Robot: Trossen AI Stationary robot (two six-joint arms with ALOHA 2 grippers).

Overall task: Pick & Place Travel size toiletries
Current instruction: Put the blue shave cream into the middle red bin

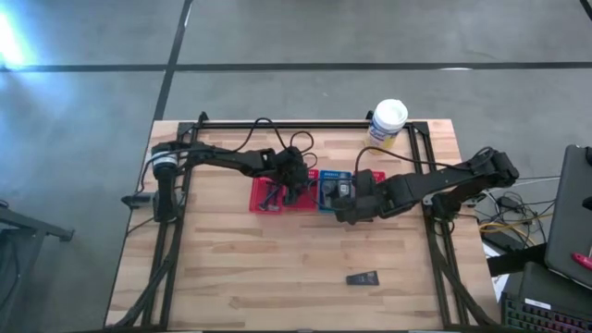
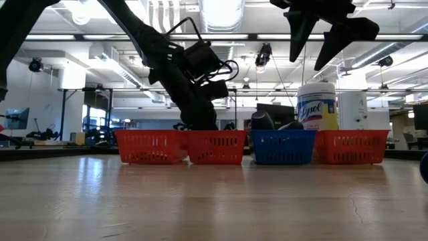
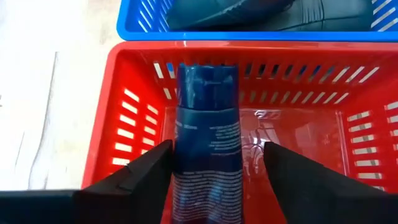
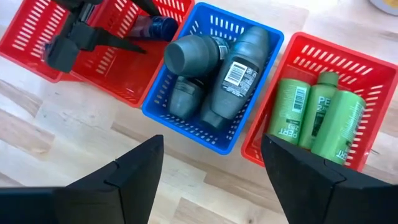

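In the left wrist view a dark blue tube [image 3: 206, 143] lies inside a red mesh basket [image 3: 106, 124], cap end toward the basket's far wall. My left gripper [image 3: 217, 148] is open, one finger on each side of the tube. From above, the left gripper [image 1: 294, 185] is over the red basket [image 1: 264, 198]. My right gripper [image 4: 211, 142] is open and empty, raised above the blue basket [image 4: 186, 124], which holds grey-black bottles [image 4: 233, 68]. Green bottles [image 4: 320, 115] lie in another red basket [image 4: 348, 59]. A flat dark sachet [image 1: 363, 277] lies on the table near its front edge. My left gripper comes down into the red basket with the blue tube's body [image 3: 186, 168] between its open fingers. One finger [image 3: 152, 171] lies right beside the tube's side and the other stands apart; I cannot tell whether it touches. The tube rests in the basket.
A row of red and blue baskets [image 2: 251, 147] stands across the table's middle. The white-lidded yellow canister [image 1: 388, 120] stands at the far edge behind them. Bare wood [image 1: 259, 268] stretches between the baskets and the near edge. A laptop and cables lie beyond the table's right side.
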